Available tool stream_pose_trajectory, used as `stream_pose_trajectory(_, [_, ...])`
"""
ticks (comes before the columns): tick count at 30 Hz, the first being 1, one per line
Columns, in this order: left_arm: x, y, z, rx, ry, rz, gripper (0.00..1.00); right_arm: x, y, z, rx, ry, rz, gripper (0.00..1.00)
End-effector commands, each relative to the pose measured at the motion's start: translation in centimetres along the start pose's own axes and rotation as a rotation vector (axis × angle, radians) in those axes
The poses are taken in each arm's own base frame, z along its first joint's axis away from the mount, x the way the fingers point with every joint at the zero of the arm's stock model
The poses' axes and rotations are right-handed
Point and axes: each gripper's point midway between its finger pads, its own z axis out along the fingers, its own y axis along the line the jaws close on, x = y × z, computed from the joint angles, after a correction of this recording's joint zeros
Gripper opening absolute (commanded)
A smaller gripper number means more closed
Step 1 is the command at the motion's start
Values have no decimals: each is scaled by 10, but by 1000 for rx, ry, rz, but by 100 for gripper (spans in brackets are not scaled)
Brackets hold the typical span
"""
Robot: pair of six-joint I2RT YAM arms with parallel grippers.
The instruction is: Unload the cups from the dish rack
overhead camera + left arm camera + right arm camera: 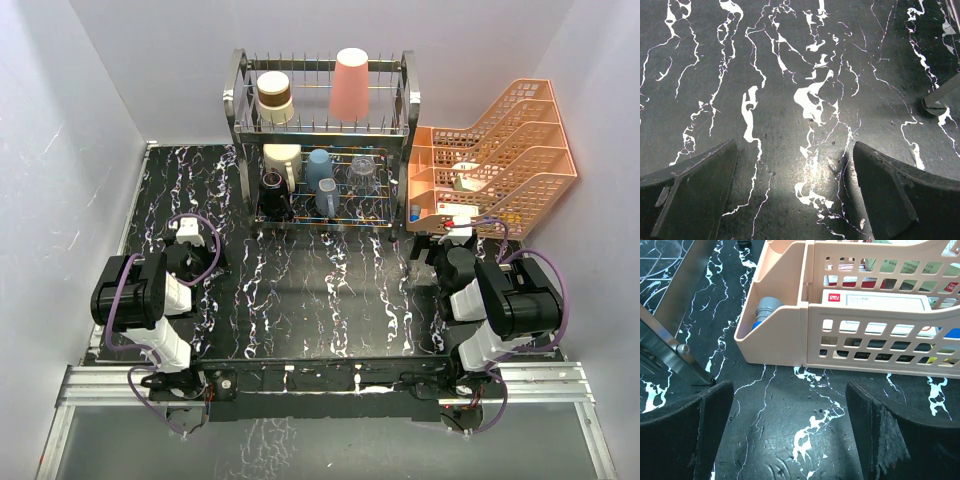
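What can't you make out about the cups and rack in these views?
Top view: cups on the lower tier of the shiny steel wire dish rack crowd behind wires; count unclear.
Left wrist view: only a rack foot shows, at the right edge.
Right wrist view: clear glass cut off by the top-left corner; orange plastic mesh tray contents screened by its wall.
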Motion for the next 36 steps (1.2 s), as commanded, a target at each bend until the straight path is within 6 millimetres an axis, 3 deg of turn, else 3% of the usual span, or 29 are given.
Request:
stream_pose_trajectory(1, [-13, -1, 4, 4, -36, 10, 97, -23, -2, 8, 9, -75, 2, 98])
stream_pose_trajectory(4, [-13, -1, 4, 4, -37, 10, 97, -22, -3, 11, 7, -62, 22, 98])
stream_pose_trajectory(8, [-12, -6, 4, 37, -36, 22, 97, -25, -23, 9, 102, -66, 76, 98])
stream_pose_trajectory(11, [-23, -15, -2, 86, -68, 38, 97, -32, -25, 6, 115, -80, 78, 98])
stream_pose_trajectory(13, [-29, -9, 0, 47, -28, 19, 97, -36, -40, 5, 208, -61, 106, 98])
stream_pose_trajectory(16, [-48, -2, 6, 25, 80, 52, 97, -71, -56, -5, 318, -115, 187, 98])
stream_pose_trajectory(21, [-93, -7, 0, 90, 211, 74, 97, -120, -57, -13, 358, -103, 336, 98])
stream_pose_trajectory(25, [-107, -17, -15, 184, 331, 43, 97, -138, -38, -9, 260, 7, 311, 98])
stream_pose_trajectory(28, [-116, -24, -22, 248, 388, 23, 97, -149, -28, -11, 267, 18, 544, 98])
stream_pose_trajectory(33, [-114, -34, -32, 347, 475, -6, 97, -166, 36, -17, -132, 36, 501, 98])
stream_pose_trajectory(36, [-111, -37, -37, 384, 514, -6, 97, -157, 64, -21, -183, 83, 447, 98])
